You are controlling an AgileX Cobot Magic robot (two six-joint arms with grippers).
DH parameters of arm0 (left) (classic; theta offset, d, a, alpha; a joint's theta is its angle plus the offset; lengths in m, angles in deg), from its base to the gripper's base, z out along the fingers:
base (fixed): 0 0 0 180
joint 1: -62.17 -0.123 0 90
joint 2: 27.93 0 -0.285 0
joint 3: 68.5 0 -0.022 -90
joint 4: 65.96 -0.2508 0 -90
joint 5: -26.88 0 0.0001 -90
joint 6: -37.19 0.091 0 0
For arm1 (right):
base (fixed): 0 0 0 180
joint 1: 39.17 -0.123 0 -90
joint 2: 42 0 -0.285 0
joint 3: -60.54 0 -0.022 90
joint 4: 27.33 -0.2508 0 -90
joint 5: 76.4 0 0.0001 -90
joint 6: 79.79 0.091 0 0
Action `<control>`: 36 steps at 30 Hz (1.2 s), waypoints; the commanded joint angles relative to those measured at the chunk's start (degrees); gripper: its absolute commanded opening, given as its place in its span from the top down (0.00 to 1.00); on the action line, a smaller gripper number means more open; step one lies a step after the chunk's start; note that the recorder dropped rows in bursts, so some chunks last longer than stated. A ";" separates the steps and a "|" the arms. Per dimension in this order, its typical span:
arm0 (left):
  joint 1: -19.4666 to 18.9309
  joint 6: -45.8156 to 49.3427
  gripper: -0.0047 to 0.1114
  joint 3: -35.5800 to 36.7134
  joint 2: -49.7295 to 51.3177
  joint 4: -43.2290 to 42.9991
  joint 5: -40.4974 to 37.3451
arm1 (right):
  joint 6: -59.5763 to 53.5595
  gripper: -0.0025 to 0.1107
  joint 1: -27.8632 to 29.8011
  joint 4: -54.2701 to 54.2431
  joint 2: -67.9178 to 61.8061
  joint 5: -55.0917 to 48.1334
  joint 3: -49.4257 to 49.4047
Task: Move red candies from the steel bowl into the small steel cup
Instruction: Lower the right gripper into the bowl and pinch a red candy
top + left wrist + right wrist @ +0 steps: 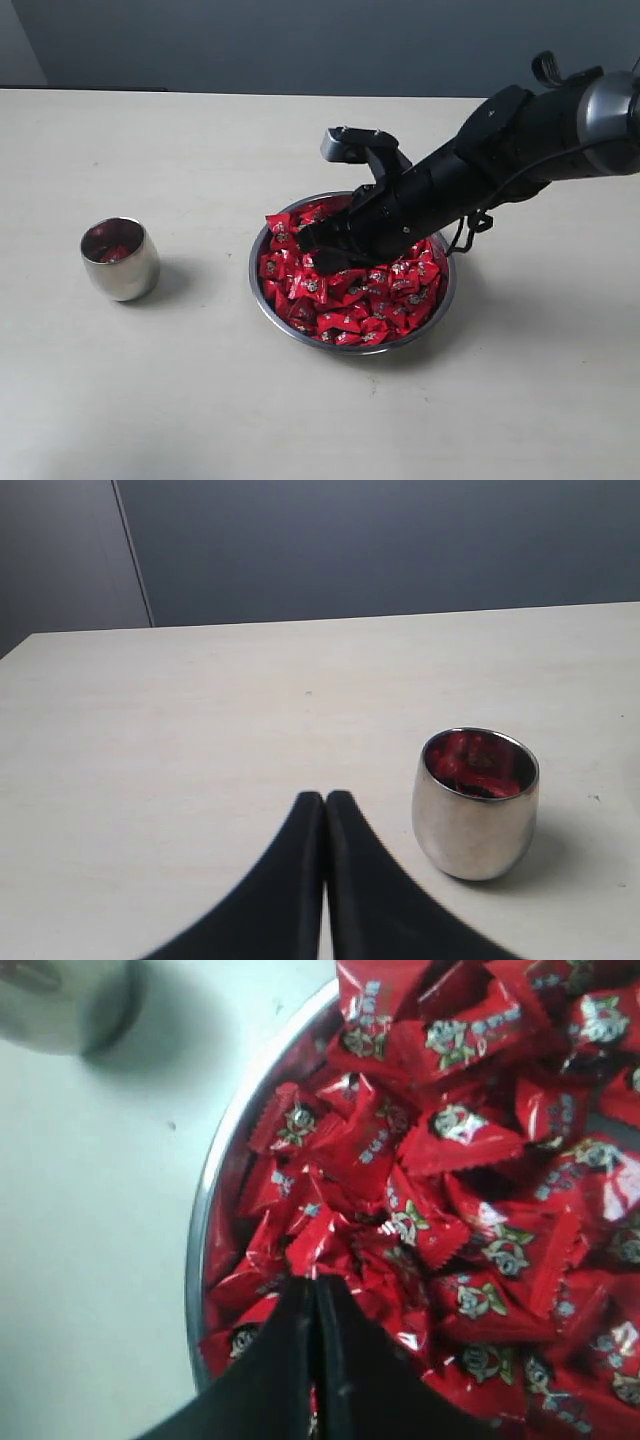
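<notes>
While the right claw (308, 240) reaches down into the steel bowl (262, 300), its two dark fingers lie pressed together with no gap between them. Their tips are set among the red candies (345, 305), on the side of the heap that faces the small steel cup (120, 262). Whether a wrapper is pinched between the tips cannot be told. The black arm (520, 135) enters from the right of the exterior view and slants across the bowl's far rim.

Seen from the right wrist, the closed tips touch crumpled wrappers close to the bowl's curved rim (200, 1250). Each wrapper bears a small pale and dark printed mark. The candies fill the bowl in a loose heap that rises above its rim.

The cup stands upright on the pale bench (200, 400), well apart from the bowl and to its left in the exterior view. Red wrappers show inside it, below the lip.

The left claw (325, 798) appears only in the left wrist view, its fingers meeting along their inner edges and holding nothing. It hangs above bare bench, with the cup (475, 825) near one side. A grey-blue wall (300, 40) closes the scene behind.
</notes>
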 commanded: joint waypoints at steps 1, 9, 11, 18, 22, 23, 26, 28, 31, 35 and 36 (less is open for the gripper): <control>-0.03 -0.14 0.96 0.22 -0.26 0.13 0.09 | -8.52 0.99 0.26 -10.15 -0.94 -1.51 -1.84; -0.03 -0.14 0.96 0.22 -0.26 0.13 0.09 | -9.23 0.99 0.26 -10.71 -1.90 -1.01 -2.59; -0.03 -0.14 0.96 0.22 -0.26 0.13 0.09 | -9.23 0.99 0.26 -10.28 -1.90 -0.49 -2.59; -0.03 -0.14 0.96 0.22 -0.26 0.13 0.09 | -7.55 0.99 3.20 -8.81 -1.90 -1.95 -3.03; -0.03 -0.14 0.96 0.22 -0.26 0.13 0.09 | -7.40 0.99 4.17 -9.01 -1.90 -3.01 -3.13; -0.03 -0.14 0.96 0.22 -0.26 0.13 0.09 | -7.40 0.99 4.17 -9.10 -1.90 -3.43 -3.13; -0.03 -0.14 0.96 0.22 -0.26 0.13 0.09 | -7.40 0.99 4.07 -9.10 -1.90 -3.34 -3.13; -0.03 -0.14 0.96 0.22 -0.26 0.13 0.09 | -7.40 0.99 4.17 -8.83 -1.90 -3.09 -3.13; -0.03 -0.14 0.96 0.22 -0.26 0.13 0.09 | -7.40 0.99 4.16 -8.61 -1.90 -4.30 -3.13; -0.03 -0.14 0.96 0.22 -0.26 0.13 0.09 | -7.40 0.98 4.16 -7.26 -1.90 -7.24 -3.02; -0.03 -0.14 0.96 0.22 -0.26 0.13 0.09 | -7.40 0.95 4.16 -7.27 -1.90 -7.24 -3.02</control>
